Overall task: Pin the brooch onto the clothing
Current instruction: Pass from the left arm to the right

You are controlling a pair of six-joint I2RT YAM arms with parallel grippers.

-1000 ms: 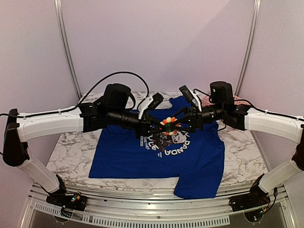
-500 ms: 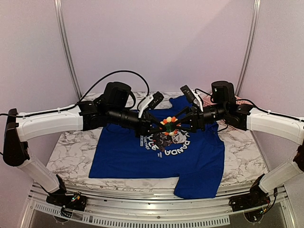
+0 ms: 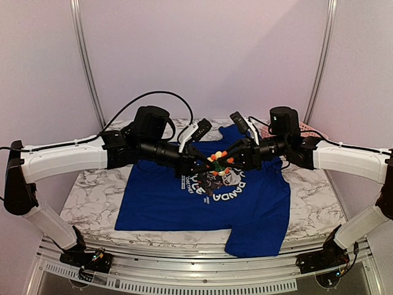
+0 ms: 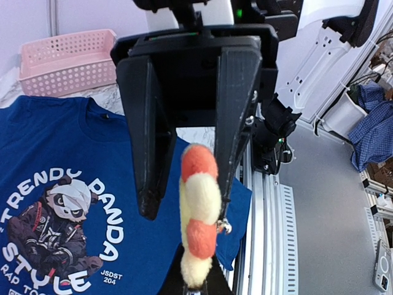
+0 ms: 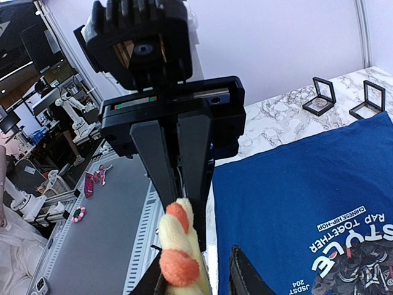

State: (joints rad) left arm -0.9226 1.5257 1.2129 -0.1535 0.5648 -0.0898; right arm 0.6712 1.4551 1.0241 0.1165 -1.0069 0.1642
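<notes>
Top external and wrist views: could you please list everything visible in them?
brooch: one, yellow, orange and red, held above the T-shirt's print
T-shirt: one, royal blue with panda print, spread on the table
square boxes: two, black, on the table beside the T-shirt
basket: one, pink, on the table beyond the collar
table: one, white marbled, under the T-shirt
left arm: one, white and black, jaws shut on the brooch
right arm: one, white and black, jaws open astride the brooch

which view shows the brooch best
Left wrist: the brooch sits close and central, edge-on, its orange and yellow petals sharp. The right wrist view also has it edge-on, but cut off by the bottom edge. The top external view shows its flower face, but tiny.
</notes>
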